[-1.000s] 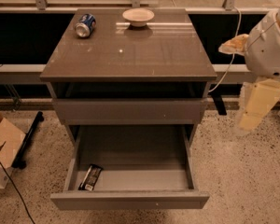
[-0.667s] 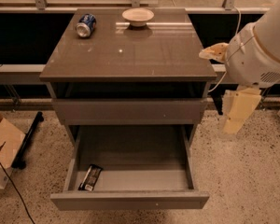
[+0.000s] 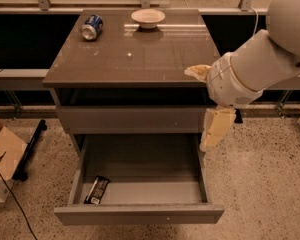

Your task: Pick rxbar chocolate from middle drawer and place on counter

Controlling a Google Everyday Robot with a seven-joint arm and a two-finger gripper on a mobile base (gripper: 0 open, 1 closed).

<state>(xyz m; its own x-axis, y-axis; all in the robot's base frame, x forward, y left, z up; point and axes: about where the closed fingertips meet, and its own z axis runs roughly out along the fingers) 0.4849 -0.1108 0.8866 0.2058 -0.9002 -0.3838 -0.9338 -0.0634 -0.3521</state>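
Note:
The rxbar chocolate, a flat black wrapper with a white patch at its near end, lies in the front left corner of the middle drawer. The drawer is pulled fully out below the shut grey drawer front. The counter tops the cabinet. My gripper hangs at the cabinet's right front corner, just above counter level and above the drawer's right side. Its cream fingers are spread apart and hold nothing. It is well right of and above the bar.
A blue soda can lies on its side at the counter's back left. A white bowl stands at the back middle. A cardboard box and a black bar sit on the speckled floor at left.
My arm has swung left and closer to the cabinet, bringing the gripper from beside the cabinet to its right front corner. The bar and drawer have not moved.

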